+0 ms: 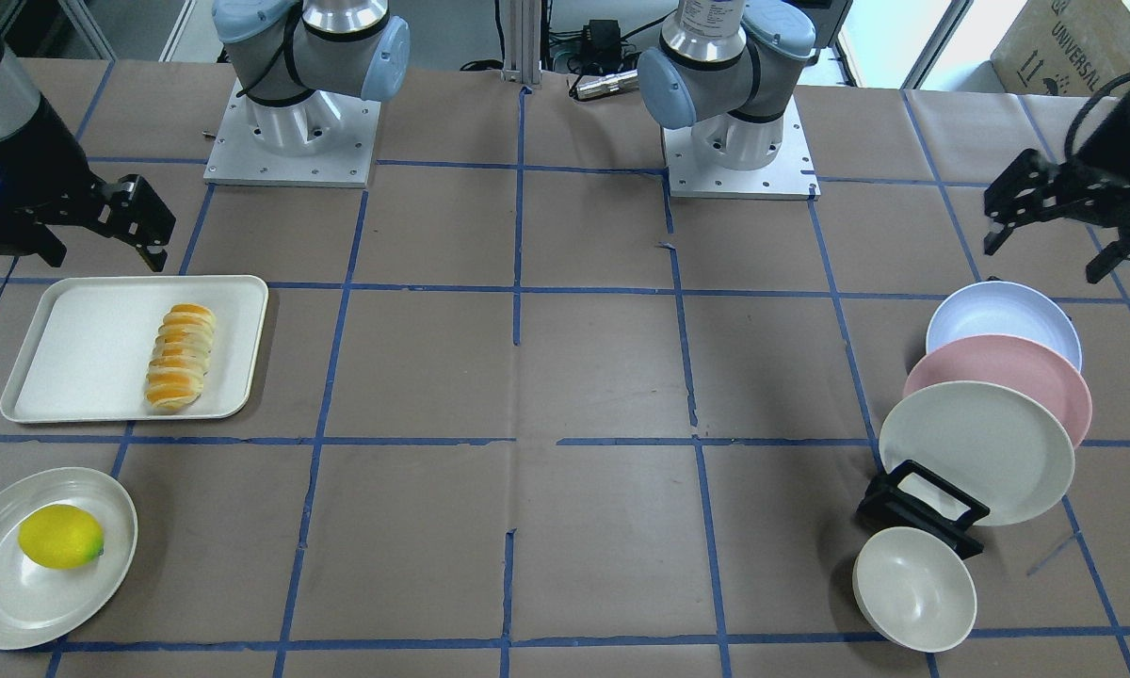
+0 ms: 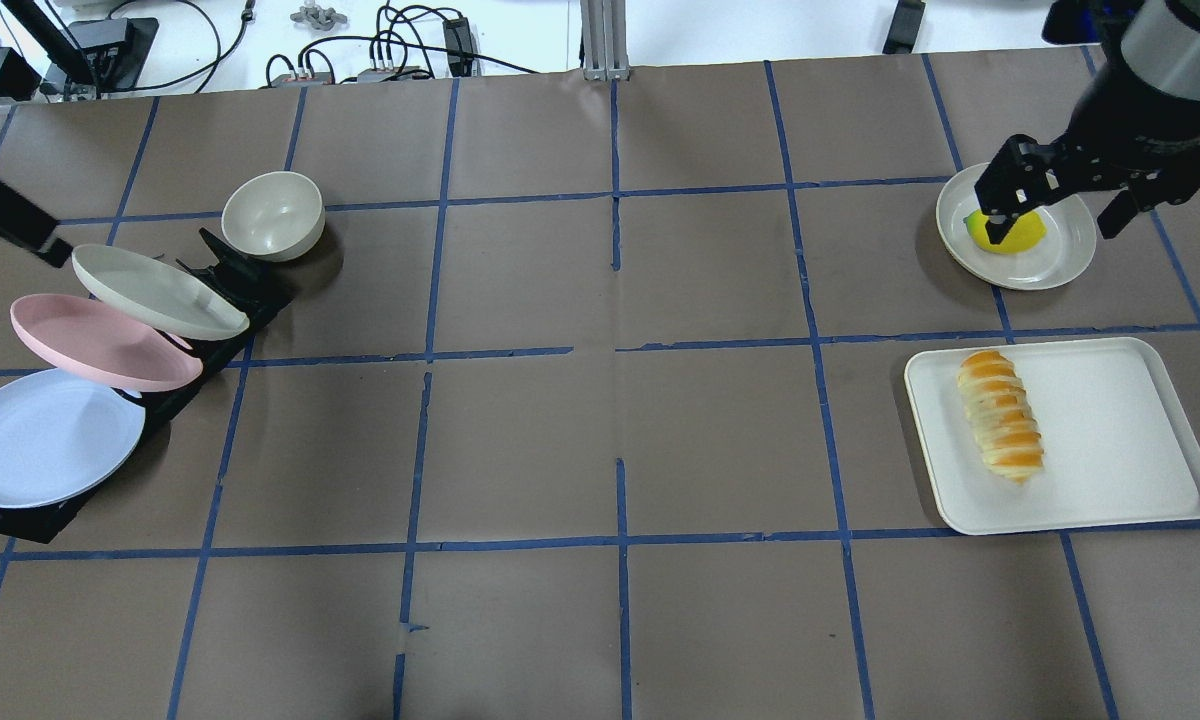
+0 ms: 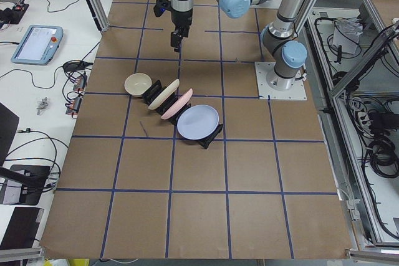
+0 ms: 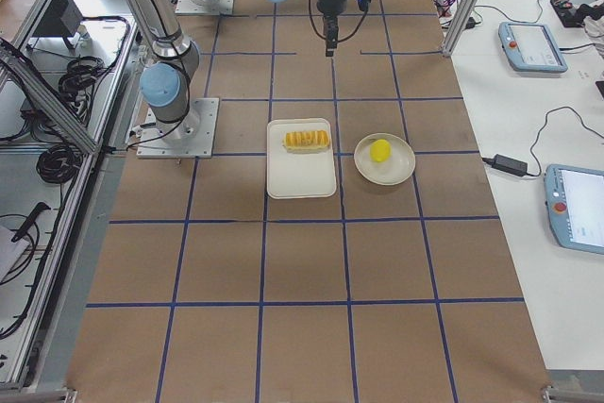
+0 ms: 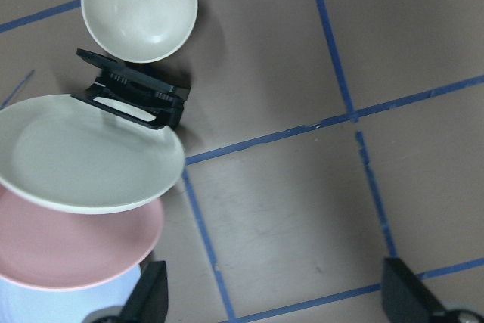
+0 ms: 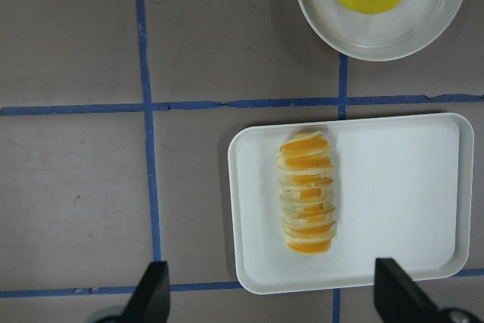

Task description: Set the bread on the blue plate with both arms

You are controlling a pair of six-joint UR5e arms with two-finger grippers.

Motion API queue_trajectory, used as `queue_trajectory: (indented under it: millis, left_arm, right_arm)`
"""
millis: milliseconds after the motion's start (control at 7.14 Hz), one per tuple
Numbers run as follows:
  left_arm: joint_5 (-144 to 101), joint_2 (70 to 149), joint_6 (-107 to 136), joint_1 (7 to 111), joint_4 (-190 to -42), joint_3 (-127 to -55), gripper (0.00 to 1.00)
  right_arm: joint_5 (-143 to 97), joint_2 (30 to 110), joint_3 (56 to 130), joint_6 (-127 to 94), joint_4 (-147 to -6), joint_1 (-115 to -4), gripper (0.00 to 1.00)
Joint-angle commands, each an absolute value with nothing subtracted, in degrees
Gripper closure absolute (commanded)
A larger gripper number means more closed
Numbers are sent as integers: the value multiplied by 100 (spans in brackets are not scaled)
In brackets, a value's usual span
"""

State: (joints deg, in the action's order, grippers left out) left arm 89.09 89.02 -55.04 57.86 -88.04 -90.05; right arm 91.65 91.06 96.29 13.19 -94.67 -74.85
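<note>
The bread lies crosswise near one end of a white tray; it also shows in the overhead view and the right wrist view. The blue plate leans in a black rack, at the end nearest the robot; it also shows in the overhead view and the left wrist view. My right gripper hovers open and empty, high above the table beside the tray. My left gripper hovers open and empty, high beside the rack.
A pink plate and a cream plate lean in the same rack. A cream bowl sits beside it. A yellow lemon lies on a cream plate near the tray.
</note>
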Motion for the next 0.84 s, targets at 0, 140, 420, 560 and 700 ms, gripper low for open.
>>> queue_trajectory:
  millis: [0,140,420,560,700]
  left_arm:
    - [8790,9007,-7857,3946,-9044,-8956,0]
    - [8563,9366,-8319,3442,-9018,-8939,0]
    - [8368,10392,-8376,3375,-8588,-8721,0]
    - [8202,10737,-8454,3384,-8596,-8606,0]
    - [8105,11010,-8455,3419,-8596,-8692,0]
  right_arm:
    - [9123,9062,10289,1642,-9981,-7102,4]
    - [9132,9009,10675,1696,-10463,-7041,1]
    - [9132,9052,11379,1854,-10940,-6943,1]
    - [9141,9001,11591,1863,-11334,-6943,1]
    - [9175,9000,11915,1933,-11703,-6943,1]
